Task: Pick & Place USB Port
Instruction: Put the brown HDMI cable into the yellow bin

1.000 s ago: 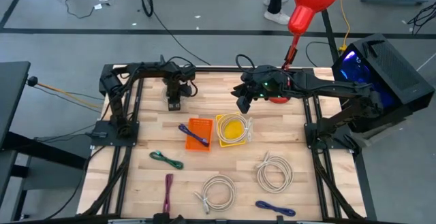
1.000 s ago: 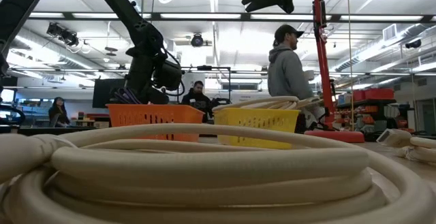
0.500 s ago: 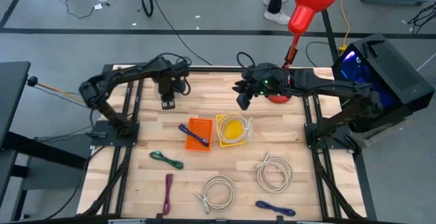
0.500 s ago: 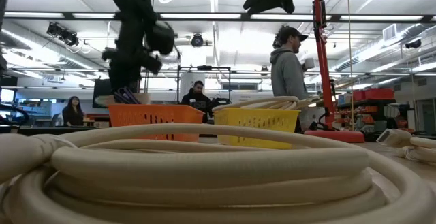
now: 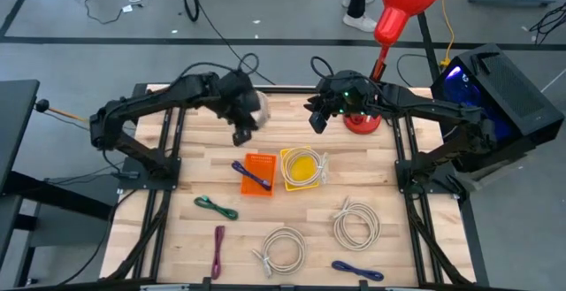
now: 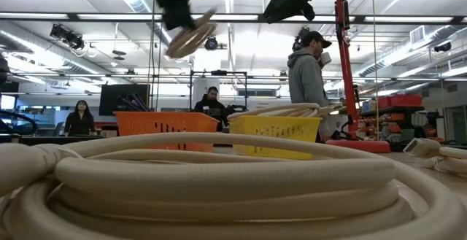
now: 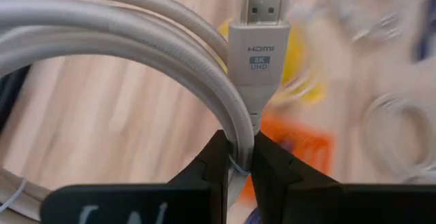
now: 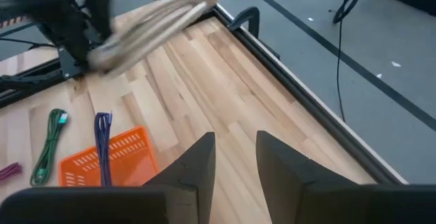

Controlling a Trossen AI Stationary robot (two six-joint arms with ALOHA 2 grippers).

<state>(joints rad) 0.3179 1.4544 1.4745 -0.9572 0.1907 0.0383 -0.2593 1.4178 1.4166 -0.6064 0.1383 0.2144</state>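
Note:
A white coiled HDMI cable (image 5: pixel 255 111) hangs in the air under my left gripper (image 5: pixel 240 132), above the table's far middle. In the low view the coil (image 6: pixel 188 39) tilts below that gripper (image 6: pixel 177 6). The left wrist view shows its plug (image 7: pixel 259 40) marked HDMI. My left gripper (image 7: pixel 240 166) is shut on the cable. My right gripper (image 5: pixel 317 121) hovers open and holds nothing, right of the coil near the far edge; its wrist view (image 8: pixel 235 159) looks over at the coil (image 8: pixel 153 23). My left gripper pinches the coil's bundled strands (image 7: pixel 238 132) between its two fingers (image 7: pixel 216 166), just behind the plug. More than one strand runs through the fingers. The fingers come from above. The coil is lifted clear of the table and hangs tilted below them.
An orange basket (image 5: pixel 258 174) holds a purple cable, and a yellow basket (image 5: pixel 302 168) beside it holds a white one. Green (image 5: pixel 217 207), magenta (image 5: pixel 218 248), blue (image 5: pixel 358 271) and two white coiled cables (image 5: pixel 281 248) (image 5: pixel 355 223) lie nearer. A red stand base (image 5: pixel 361 121) sits far right. People stand beyond the table.
My left gripper has risen from table level near the far edge and swung toward the table's right, carrying the white coil up with it. The coil is now lifted clear. My right gripper has drifted slightly toward the far edge.

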